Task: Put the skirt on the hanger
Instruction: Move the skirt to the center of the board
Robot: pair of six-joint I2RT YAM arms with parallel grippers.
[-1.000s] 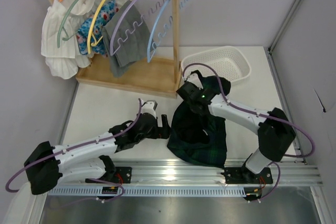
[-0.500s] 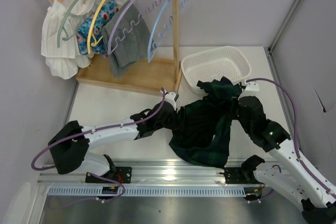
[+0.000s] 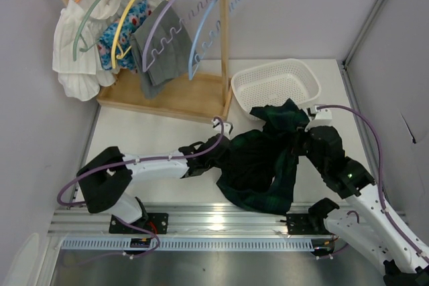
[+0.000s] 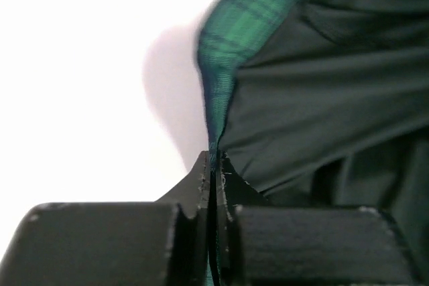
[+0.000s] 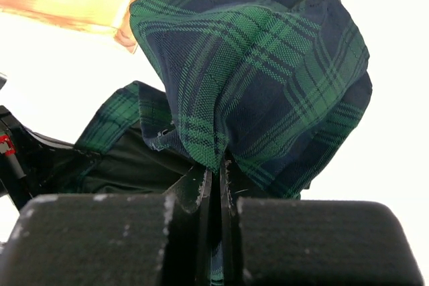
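The dark green plaid skirt (image 3: 258,165) lies crumpled on the white table between the two arms. My left gripper (image 3: 220,155) is shut on its left edge; in the left wrist view the hem (image 4: 221,51) runs straight into the closed gripper (image 4: 213,163). My right gripper (image 3: 303,140) is shut on the skirt's upper right part, and the plaid cloth (image 5: 268,65) bunches above that gripper (image 5: 214,171). A bare light-blue hanger (image 3: 206,35) hangs at the right end of the wooden rack (image 3: 167,95), well away from both grippers.
A white perforated basket (image 3: 276,84) sits just behind the skirt. The rack's other hangers carry a grey garment (image 3: 161,55), a floral one (image 3: 127,28) and a white one (image 3: 77,58). Walls close in on the left and right.
My left gripper reached right to the skirt's left edge and shut on it. My right arm swung back to the right with the skirt, spreading the cloth wider.
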